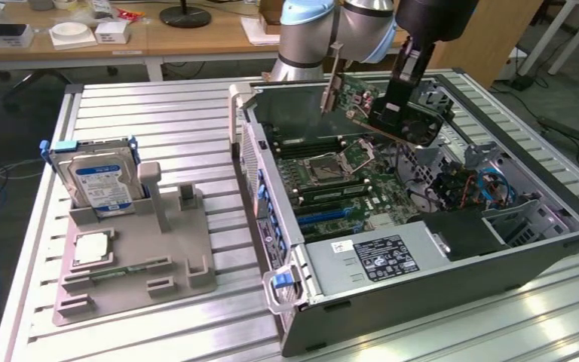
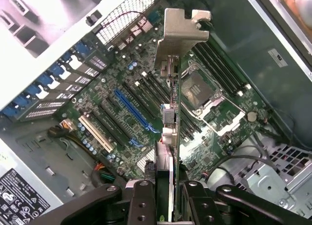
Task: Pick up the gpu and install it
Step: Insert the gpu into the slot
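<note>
**Exterior view.** The gripper (image 1: pixel 395 98) hangs from the arm over the open computer case (image 1: pixel 531 249) and is clamped on the gpu (image 1: pixel 421 122). The card is in the air, tilted, above the far part of the motherboard (image 1: pixel 370 181) and clear of it. Its silver bracket (image 1: pixel 328 83) points toward the exterior view's left. Below lie the processor socket (image 1: pixel 328 164) and, nearer the camera, the power supply (image 1: pixel 380 256). The case rests on a slatted table (image 1: pixel 159 121). Well apart from it, to the exterior view's left, stands a grey fixture (image 1: pixel 184 256) that carries an upright hard drive (image 1: pixel 100 185), a processor chip (image 1: pixel 90 247) and a memory stick (image 1: pixel 129 269).

**Wrist view.** The gripper (image 2: pixel 166 196) appears from above; its two black fingers (image 2: pixel 141 200) press on either face of the gpu (image 2: pixel 169 122), which is seen edge-on between them. The silver bracket (image 2: pixel 181 25) forms the end farthest from the fingers. Beneath the card lies the motherboard (image 2: pixel 122 98), with a blue expansion slot (image 2: pixel 134 110) to one side of the card's edge and the processor socket (image 2: pixel 197 88) to the other. The card touches neither.
</note>
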